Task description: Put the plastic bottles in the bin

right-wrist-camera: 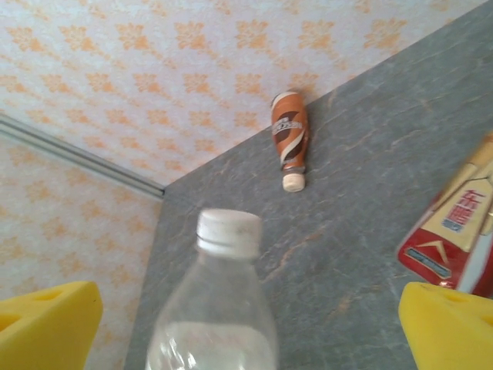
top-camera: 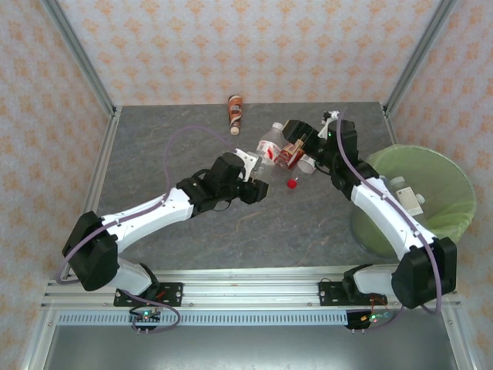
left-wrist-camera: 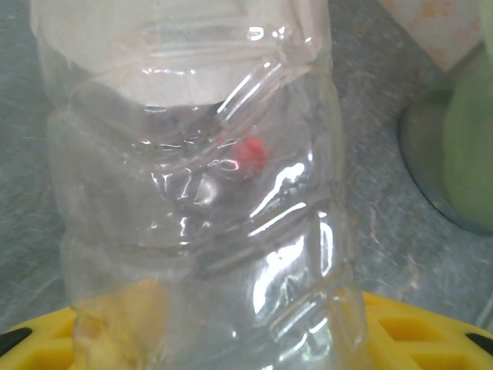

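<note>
My left gripper [top-camera: 257, 177] [left-wrist-camera: 231, 343] is shut on the lower body of a clear plastic bottle [top-camera: 269, 143] [left-wrist-camera: 200, 193] with a white cap; the bottle fills the space between its yellow fingers [left-wrist-camera: 420, 331]. My right gripper [top-camera: 303, 143] [right-wrist-camera: 246, 331] is open just right of that bottle, whose capped top [right-wrist-camera: 228, 231] shows between its yellow fingertips [right-wrist-camera: 451, 327] without touching them. A red-labelled bottle [top-camera: 291, 153] [right-wrist-camera: 454, 231] lies beside the right gripper. A brown-orange bottle [top-camera: 235, 110] [right-wrist-camera: 290, 135] lies by the back wall. The green-lined bin [top-camera: 451, 181] stands at the right with bottles inside [top-camera: 406, 194].
A clear bottle with a red cap [top-camera: 293, 183] [left-wrist-camera: 250, 152] lies on the grey table [top-camera: 169, 154] below the held bottle. Patterned walls and metal posts [top-camera: 77, 54] close in the back and sides. The bin's edge [left-wrist-camera: 462, 146] shows at the right of the left wrist view.
</note>
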`<state>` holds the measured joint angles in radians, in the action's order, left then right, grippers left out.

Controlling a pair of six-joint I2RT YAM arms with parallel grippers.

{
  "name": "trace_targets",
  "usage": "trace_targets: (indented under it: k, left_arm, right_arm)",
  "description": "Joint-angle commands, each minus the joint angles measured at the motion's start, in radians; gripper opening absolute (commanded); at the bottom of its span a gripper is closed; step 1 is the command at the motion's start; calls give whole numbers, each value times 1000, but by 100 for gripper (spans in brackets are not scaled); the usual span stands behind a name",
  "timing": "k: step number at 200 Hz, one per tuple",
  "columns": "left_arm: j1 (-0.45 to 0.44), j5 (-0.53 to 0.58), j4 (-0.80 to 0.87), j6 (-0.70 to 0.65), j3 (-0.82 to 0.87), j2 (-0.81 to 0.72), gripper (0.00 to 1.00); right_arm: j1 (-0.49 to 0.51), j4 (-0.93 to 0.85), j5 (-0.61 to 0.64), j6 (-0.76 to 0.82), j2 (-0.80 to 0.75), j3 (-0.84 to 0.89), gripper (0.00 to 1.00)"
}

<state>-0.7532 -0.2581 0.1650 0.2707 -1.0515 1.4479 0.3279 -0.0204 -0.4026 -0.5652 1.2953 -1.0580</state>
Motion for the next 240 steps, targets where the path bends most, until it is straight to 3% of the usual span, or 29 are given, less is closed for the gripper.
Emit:
trace_targets:
  k: [1,33,80,119,132,174,187,204,240]
  left_arm:
    - [-11,-73,-41,-45,-5,-28,45]
    - [-15,-80,-57,-57,-2,-37,45]
    - [-17,-105,-74,-76,10,-50,45]
    - [-19,-110,-87,-87,21,-58,45]
    - [-19,-111,-82,-86,17,-50,45]
    - [-19,-110,-65,-74,3,-31,50]
    - [-18,-105,-62,-74,2,-26,56]
    - [-20,-92,-43,-78,-7,-17,73]
    - [-19,-92,-46,-87,-1,-16,83]
  right_arm:
    - [-5,21,-86,-17,64,-81,99]
    - [-4,0,-120,3,130,-133,93]
    - [-8,-14,-139,39,165,-140,76]
    - [-10,11,-211,30,176,-142,72]
    - [-11,10,-214,35,174,-141,59]
    - [-11,10,-198,42,152,-123,38]
    - [-11,7,-180,42,140,-113,30]
    - [-11,7,-169,44,121,-105,19]
    - [-12,8,-142,54,76,-87,3]
